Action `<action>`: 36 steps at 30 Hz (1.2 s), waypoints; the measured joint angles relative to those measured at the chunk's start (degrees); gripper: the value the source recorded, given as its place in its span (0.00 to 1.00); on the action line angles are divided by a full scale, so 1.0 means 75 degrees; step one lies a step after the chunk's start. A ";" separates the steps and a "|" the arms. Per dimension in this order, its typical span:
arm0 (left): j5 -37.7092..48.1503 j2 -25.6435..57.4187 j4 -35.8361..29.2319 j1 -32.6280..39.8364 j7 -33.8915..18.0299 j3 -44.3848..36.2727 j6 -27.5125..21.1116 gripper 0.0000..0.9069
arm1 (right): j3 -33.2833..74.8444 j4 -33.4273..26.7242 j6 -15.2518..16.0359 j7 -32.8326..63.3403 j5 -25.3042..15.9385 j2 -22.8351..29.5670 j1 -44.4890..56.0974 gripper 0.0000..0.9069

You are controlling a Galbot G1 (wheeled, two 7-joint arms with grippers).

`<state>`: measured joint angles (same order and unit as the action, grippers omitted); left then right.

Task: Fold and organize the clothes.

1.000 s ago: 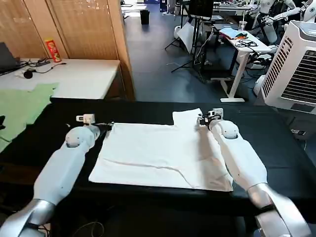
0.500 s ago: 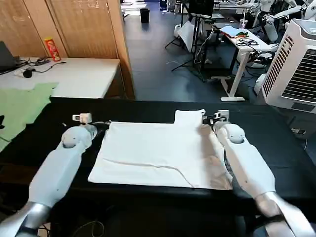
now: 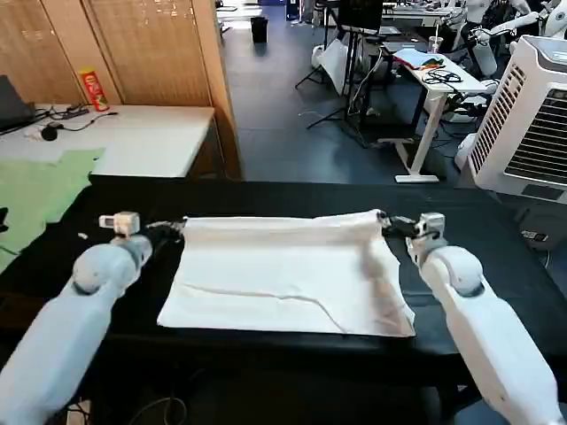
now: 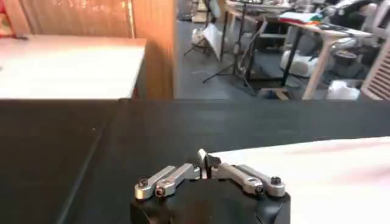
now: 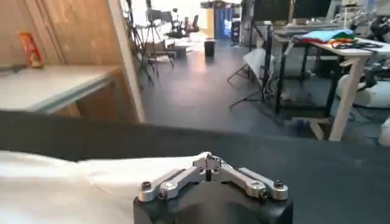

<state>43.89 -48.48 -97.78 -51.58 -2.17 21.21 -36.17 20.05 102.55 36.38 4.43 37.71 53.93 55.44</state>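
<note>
Your left gripper (image 3: 177, 228) and right gripper (image 3: 387, 221) each pinch a far corner of the T-shirt (image 3: 288, 274), which lies mid-table (image 3: 496, 230) with its far edge lifted, its long axis running between them, so the cloth lies toward the near edge.

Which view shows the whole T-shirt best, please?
The head view: the T-shirt shows whole, its far edge held up over the black table. Each wrist view catches one far corner, pinched by the left gripper or right gripper.
</note>
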 joint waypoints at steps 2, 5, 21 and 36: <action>0.0035 0.0150 -0.0283 -0.0350 -0.0034 0.0159 0.0003 0.16 | 0.0099 0.0278 0.0129 0.0033 0.0042 -0.0110 0.0285 0.02; 0.0034 0.0331 -0.0693 -0.0888 -0.0074 0.0432 0.0027 0.16 | 0.0206 0.0651 0.0300 0.0068 0.0060 -0.0280 0.0677 0.02; -0.0057 0.0450 -0.1894 -0.2938 -0.0203 0.1436 0.0081 0.16 | 0.0625 0.1586 0.0593 0.0268 0.0011 -0.0479 0.2038 0.02; -0.0244 0.0186 -0.2276 -0.3667 -0.0305 0.1729 -0.0227 0.97 | 0.1081 0.1963 0.0699 0.0283 -0.0023 -0.0402 0.2535 0.97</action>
<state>42.07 -47.09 -114.85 -79.08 -4.46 34.18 -37.87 28.16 117.27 41.62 6.55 37.54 50.91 74.46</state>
